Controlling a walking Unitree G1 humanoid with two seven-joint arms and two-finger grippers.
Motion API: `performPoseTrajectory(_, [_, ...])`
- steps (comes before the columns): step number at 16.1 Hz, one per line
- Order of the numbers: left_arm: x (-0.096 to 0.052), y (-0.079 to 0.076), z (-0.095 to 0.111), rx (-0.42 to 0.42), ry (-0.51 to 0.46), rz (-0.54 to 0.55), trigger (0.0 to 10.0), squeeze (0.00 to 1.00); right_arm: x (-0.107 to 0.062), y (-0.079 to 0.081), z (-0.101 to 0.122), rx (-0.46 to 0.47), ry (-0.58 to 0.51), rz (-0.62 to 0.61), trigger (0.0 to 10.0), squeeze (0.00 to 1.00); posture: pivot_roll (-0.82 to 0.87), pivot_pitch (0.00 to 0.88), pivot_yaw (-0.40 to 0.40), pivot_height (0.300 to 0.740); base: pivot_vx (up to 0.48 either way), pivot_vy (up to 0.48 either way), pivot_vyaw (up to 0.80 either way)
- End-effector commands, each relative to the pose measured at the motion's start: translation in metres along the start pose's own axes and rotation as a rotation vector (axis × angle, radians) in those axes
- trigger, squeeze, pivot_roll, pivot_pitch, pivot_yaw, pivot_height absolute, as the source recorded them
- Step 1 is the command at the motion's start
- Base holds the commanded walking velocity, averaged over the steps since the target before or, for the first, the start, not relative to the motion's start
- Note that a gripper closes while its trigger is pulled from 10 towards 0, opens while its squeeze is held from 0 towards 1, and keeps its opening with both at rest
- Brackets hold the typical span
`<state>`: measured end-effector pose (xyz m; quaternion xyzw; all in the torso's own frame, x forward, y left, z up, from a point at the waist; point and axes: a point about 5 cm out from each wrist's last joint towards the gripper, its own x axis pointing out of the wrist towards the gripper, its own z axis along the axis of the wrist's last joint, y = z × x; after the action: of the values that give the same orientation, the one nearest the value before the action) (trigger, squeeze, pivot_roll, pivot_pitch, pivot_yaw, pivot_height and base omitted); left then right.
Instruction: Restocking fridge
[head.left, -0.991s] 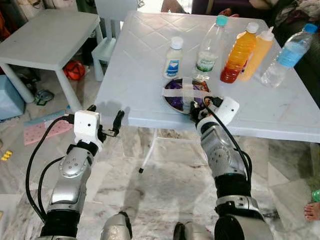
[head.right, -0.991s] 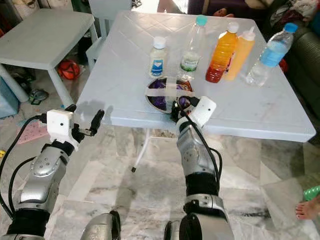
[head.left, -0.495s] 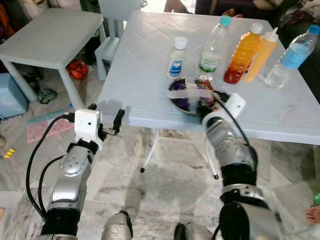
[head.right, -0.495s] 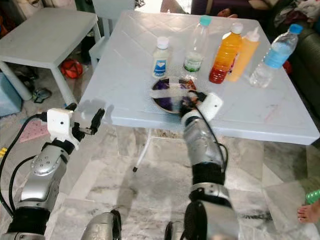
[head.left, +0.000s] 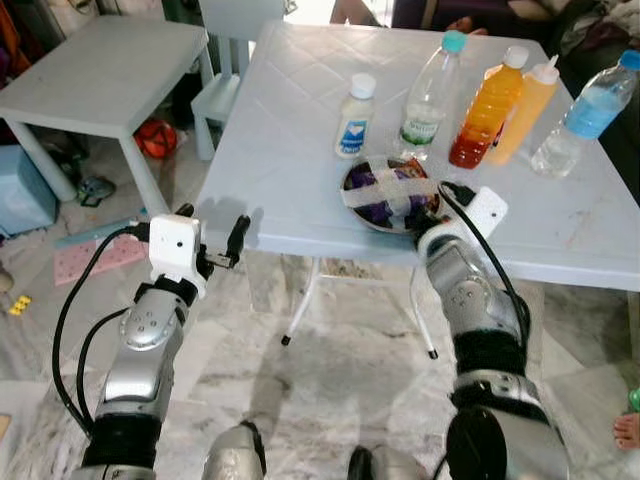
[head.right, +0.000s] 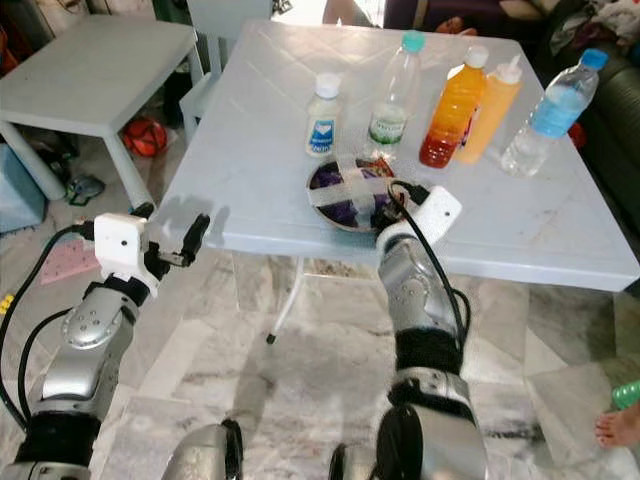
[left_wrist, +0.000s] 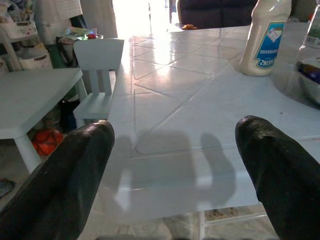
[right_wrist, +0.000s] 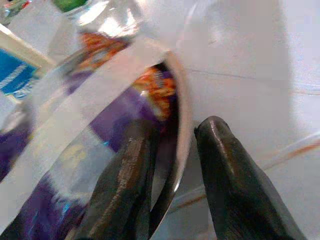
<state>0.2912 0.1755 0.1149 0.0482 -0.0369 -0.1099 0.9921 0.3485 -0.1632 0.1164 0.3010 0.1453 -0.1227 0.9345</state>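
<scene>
Claw work first: our right claw (right_wrist: 172, 200) is open astride the rim of the round metal bowl (head.left: 352, 186), one black finger inside the wall and one outside, as the right wrist view shows. Our left claw (left_wrist: 172, 165) hangs released before the near edge of the bench, fingers spread wide with nothing between them.

We see the large white plastic bench (head.left: 290, 130) carrying everything. A smaller pale side table (head.left: 90, 70) stands well apart on our left, over a marbled floor (head.left: 330, 380).

That bowl sits near the bench's front edge, holding purple and orange packets under crossed strips of pale tape (head.left: 395, 188). Behind it stands a row: a clear water bottle with a teal cap (head.left: 425, 90), an orange juice bottle (head.left: 485, 105), a yellow squeeze bottle (head.left: 527, 105), a blue-labelled water bottle (head.left: 585, 110), and a small white bottle with a blue label (head.left: 352, 118).
</scene>
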Motion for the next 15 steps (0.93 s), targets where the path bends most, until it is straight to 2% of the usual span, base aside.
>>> performPoseTrajectory(1, [0.002,0.001,0.001,0.012,0.004,-0.009,10.0,0.00,-0.001,-0.013,0.003,-0.012,-0.003,-0.059,0.0,0.00,0.03,0.087,-0.033,0.740,0.000,0.000,0.00])
performPoseTrajectory(4, [0.003,0.000,0.001,0.010,0.003,-0.010,10.0,0.00,-0.004,-0.029,0.013,-0.041,-0.035,-0.100,0.2,0.00,0.03,0.085,-0.032,0.740,0.000,0.000,0.00])
performPoseTrajectory(6, [0.004,0.000,0.001,0.010,0.003,-0.011,10.0,0.00,-0.005,-0.033,0.017,-0.062,-0.051,-0.109,1.0,0.00,0.02,0.085,-0.029,0.740,0.000,0.000,0.00])
performPoseTrajectory(7, [0.004,0.000,0.001,0.011,0.002,-0.012,10.0,0.00,-0.005,-0.037,0.022,-0.084,-0.070,-0.117,3.1,0.00,0.03,0.084,-0.028,0.740,0.000,0.000,0.00])
performPoseTrajectory(8, [0.004,0.000,0.002,0.012,0.001,-0.012,10.0,0.00,-0.005,-0.039,0.027,-0.092,-0.089,-0.123,7.2,0.00,0.03,0.084,-0.027,0.740,0.000,0.000,0.00])
performPoseTrajectory(9, [0.004,0.000,0.002,0.012,0.000,-0.012,10.0,0.00,-0.005,-0.039,0.029,-0.092,-0.098,-0.125,7.2,0.00,0.03,0.084,-0.027,0.740,0.000,0.000,0.00])
performPoseTrajectory(10, [0.004,0.001,0.002,0.012,0.000,-0.011,10.0,0.00,-0.004,-0.040,0.031,-0.091,-0.107,-0.129,10.0,0.00,0.03,0.083,-0.026,0.740,0.000,0.000,0.00])
performPoseTrajectory(11, [0.005,0.001,0.002,0.015,0.000,-0.010,10.0,0.00,-0.002,-0.047,0.046,-0.103,-0.146,-0.160,10.0,0.00,0.03,0.082,-0.024,0.740,0.000,0.000,0.00])
performPoseTrajectory(13, [0.005,0.001,0.002,0.017,-0.001,-0.010,10.0,0.00,-0.002,-0.052,0.053,-0.114,-0.155,-0.167,10.0,0.00,0.03,0.082,-0.022,0.740,0.000,0.000,0.00])
performPoseTrajectory(14, [0.005,0.001,0.002,0.017,-0.001,-0.011,10.0,0.00,-0.001,-0.055,0.056,-0.127,-0.154,-0.163,10.0,0.52,0.03,0.082,-0.022,0.740,0.000,0.000,0.00])
performPoseTrajectory(15, [0.006,0.001,0.003,0.017,-0.001,-0.012,10.0,0.00,-0.002,-0.058,0.057,-0.135,-0.145,-0.161,10.0,1.00,0.03,0.080,-0.022,0.740,0.000,0.000,0.00])
